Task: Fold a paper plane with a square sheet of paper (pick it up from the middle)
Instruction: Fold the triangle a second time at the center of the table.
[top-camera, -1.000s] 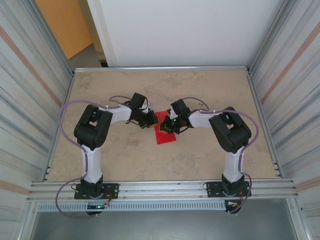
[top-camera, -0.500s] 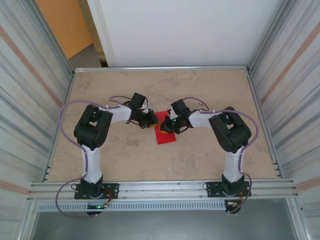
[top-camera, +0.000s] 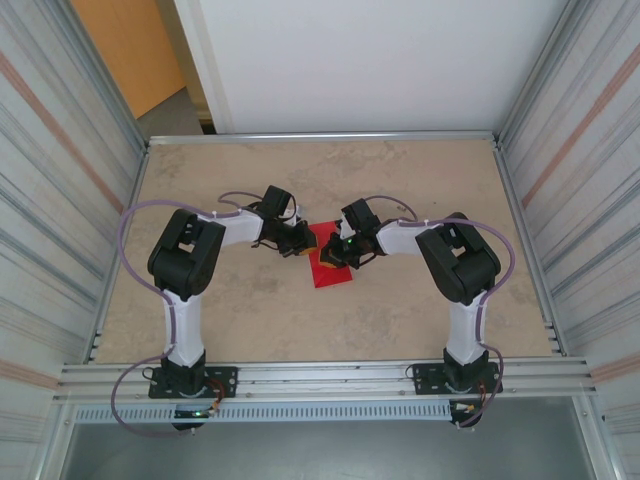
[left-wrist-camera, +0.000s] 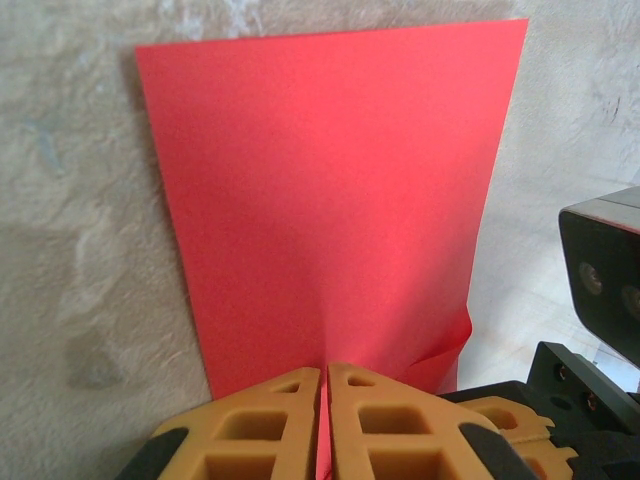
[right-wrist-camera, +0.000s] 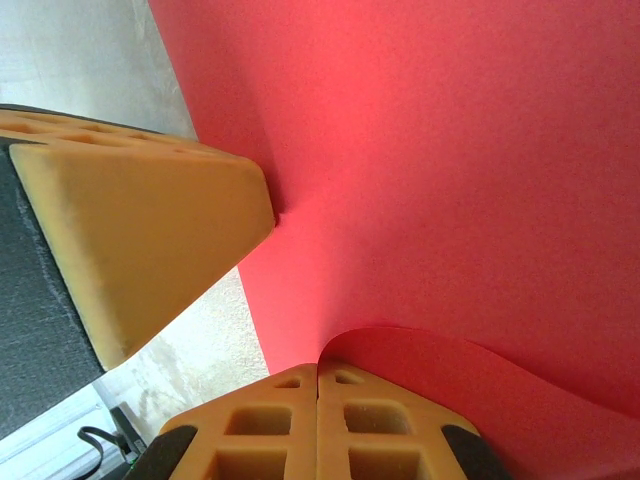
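The red sheet of paper (top-camera: 331, 268) lies flat on the table between both grippers. In the left wrist view the sheet (left-wrist-camera: 320, 190) stretches away from my left gripper (left-wrist-camera: 325, 378), whose jaws are slightly open at its near edge, a thin red strip showing between them. My right gripper (right-wrist-camera: 318, 372) is shut on a corner of the sheet (right-wrist-camera: 470, 150), which curls up into a rounded flap (right-wrist-camera: 450, 365). From above, the left gripper (top-camera: 299, 249) and right gripper (top-camera: 338, 254) meet over the sheet's middle, close together. The left gripper's fingers (right-wrist-camera: 150, 220) sit just beside the right jaws.
The beige table (top-camera: 230, 310) is walled by corrugated metal panels left and right (top-camera: 60, 220), with a rail along the near edge (top-camera: 320, 378). The right gripper's fingers (left-wrist-camera: 505, 425) and camera housing (left-wrist-camera: 605, 270) crowd the left wrist view's lower right.
The right arm's elbow has edged slightly left. The grippers and the sheet hold their places.
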